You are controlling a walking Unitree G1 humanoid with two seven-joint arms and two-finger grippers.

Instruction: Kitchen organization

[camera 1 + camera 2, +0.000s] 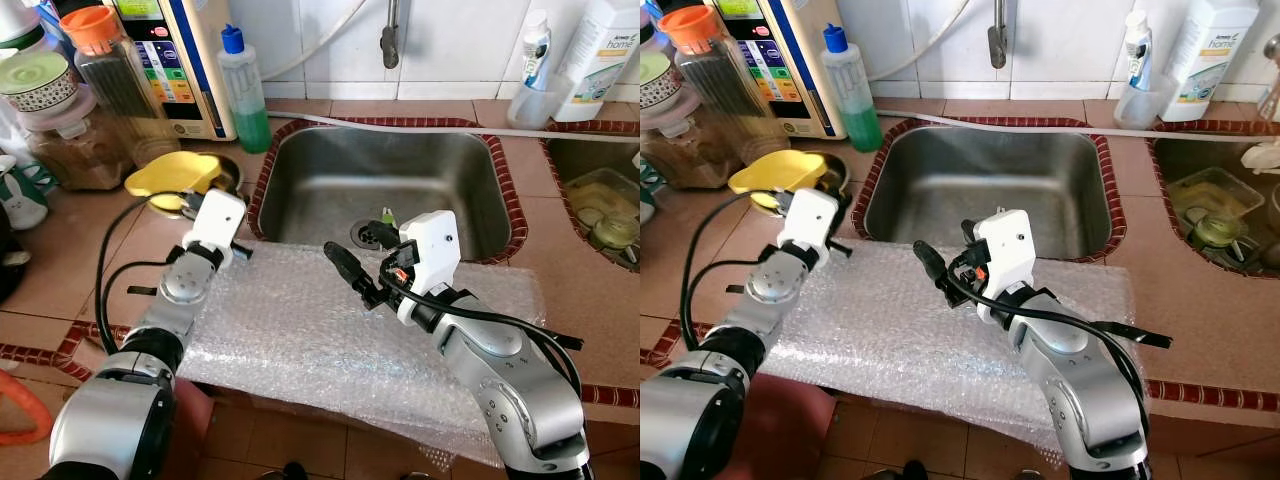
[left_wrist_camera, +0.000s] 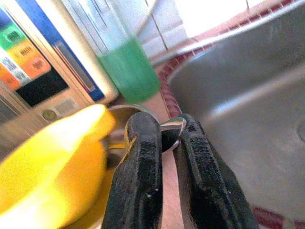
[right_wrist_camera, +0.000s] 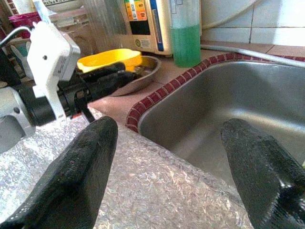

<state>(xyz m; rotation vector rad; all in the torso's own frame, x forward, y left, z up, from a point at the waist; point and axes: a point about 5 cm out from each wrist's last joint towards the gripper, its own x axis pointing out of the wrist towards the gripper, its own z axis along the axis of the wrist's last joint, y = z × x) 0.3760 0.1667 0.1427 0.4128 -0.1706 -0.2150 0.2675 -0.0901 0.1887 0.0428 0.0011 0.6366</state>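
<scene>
White tiled wall [image 1: 440,40] beyond the pincers, terracotta tiled counter [image 1: 570,290], dark tiled floor [image 1: 300,440] below

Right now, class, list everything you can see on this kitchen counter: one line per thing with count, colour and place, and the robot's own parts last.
Sink: one, steel, centre.
Bubble wrap sheet: one, clear, counter edge before the sink.
Dish soap bottle: one, green liquid, blue cap, left of the sink.
Yellow dish: one, in a metal bowl left of the sink.
Orange-lidded jar: one, far left.
White bottles: two, right rear.
Left gripper: black, shut on a metal rim at the bowl.
Right gripper: black, open over the wrap.
</scene>
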